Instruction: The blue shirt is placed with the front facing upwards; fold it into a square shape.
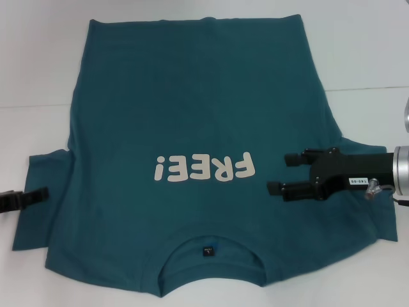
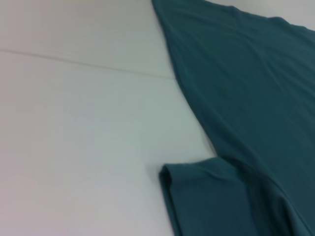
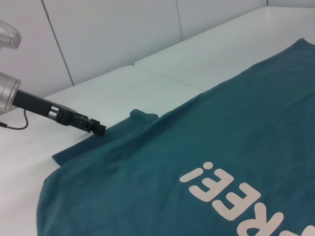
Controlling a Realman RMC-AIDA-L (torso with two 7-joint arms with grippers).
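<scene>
one blue shirt (image 1: 192,109) lay flat on the white table (image 1: 38,64), cream "free!" up, collar nearest; right gripper (image 1: 278,173) hovered over it spread; left gripper (image 1: 43,194) at the sleeve, cropped, state unclear.

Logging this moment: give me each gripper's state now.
Left gripper: at the blue shirt's left sleeve edge; whether it is open or closed cannot be told.
Right gripper: open, over the shirt's right side, holding nothing.

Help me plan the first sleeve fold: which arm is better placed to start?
Probably the left: its tool sits at the blue shirt sleeve edge, while the open right tool is over the chest.
</scene>
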